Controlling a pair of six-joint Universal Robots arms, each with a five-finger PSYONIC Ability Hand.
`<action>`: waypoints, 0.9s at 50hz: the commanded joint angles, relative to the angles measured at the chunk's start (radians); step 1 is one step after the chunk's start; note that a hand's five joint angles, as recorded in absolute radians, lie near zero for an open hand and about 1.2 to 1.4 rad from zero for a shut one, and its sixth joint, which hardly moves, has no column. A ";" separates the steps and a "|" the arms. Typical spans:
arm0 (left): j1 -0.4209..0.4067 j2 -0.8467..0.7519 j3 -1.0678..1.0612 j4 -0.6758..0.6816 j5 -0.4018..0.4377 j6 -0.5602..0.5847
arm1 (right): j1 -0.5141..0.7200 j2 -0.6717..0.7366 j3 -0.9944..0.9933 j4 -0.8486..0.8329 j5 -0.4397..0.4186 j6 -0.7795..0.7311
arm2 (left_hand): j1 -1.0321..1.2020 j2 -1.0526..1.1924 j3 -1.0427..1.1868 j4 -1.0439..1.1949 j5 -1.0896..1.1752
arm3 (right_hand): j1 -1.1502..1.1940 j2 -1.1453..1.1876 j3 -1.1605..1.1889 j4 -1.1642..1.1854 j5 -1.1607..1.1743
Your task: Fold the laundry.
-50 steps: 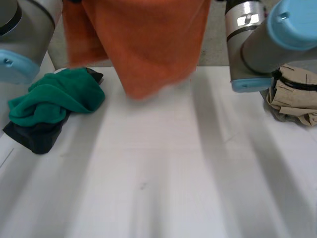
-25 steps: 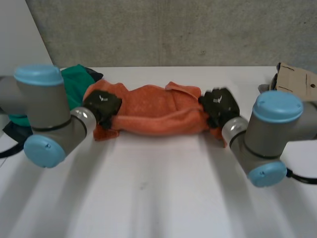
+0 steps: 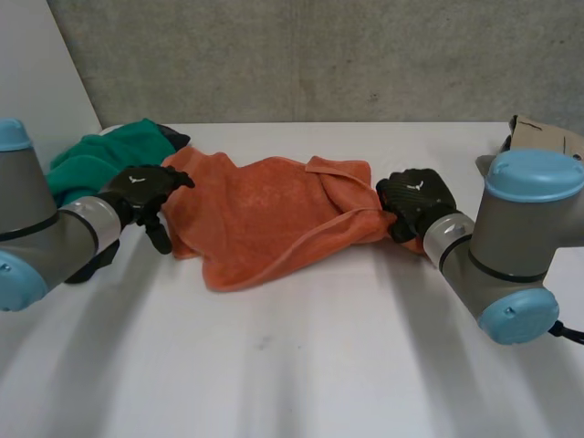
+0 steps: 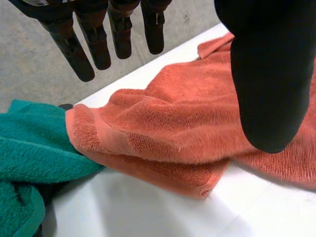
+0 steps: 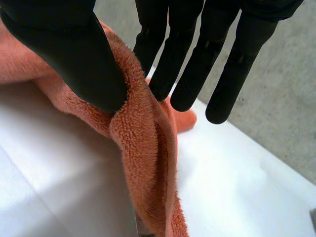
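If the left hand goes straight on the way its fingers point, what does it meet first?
Probably the orange towel, near its edge beside the green cloth; depth is unclear.

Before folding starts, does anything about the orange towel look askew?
Yes. The orange towel lies rumpled, not flat: a corner is flipped over near the right hand, which pinches its bunched end. The left hand is open at the other end.

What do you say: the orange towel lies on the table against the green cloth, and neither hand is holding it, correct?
Not quite. The right hand is holding the orange towel: the right wrist view shows its edge pinched between thumb and fingers. The left hand is open, holding nothing. The towel does lie on the table against the green cloth.
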 commanded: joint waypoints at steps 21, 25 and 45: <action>-0.164 -0.202 0.112 0.029 -0.131 0.035 | 0.053 -0.038 -0.105 0.193 0.034 0.077 | 0.160 0.169 0.168 0.180 0.186 | 0.257 0.211 0.206 0.199 0.248; -0.162 -0.246 0.164 0.023 -0.121 0.072 | 0.051 -0.041 -0.099 0.191 0.034 0.083 | 0.198 0.208 0.207 0.218 0.224 | 0.257 0.211 0.206 0.199 0.248; -0.158 0.010 0.197 -0.153 -0.141 0.155 | -0.013 -0.147 -0.046 0.181 0.032 -0.055 | 1.117 1.126 1.125 1.137 1.143 | 0.257 0.211 0.206 0.199 0.248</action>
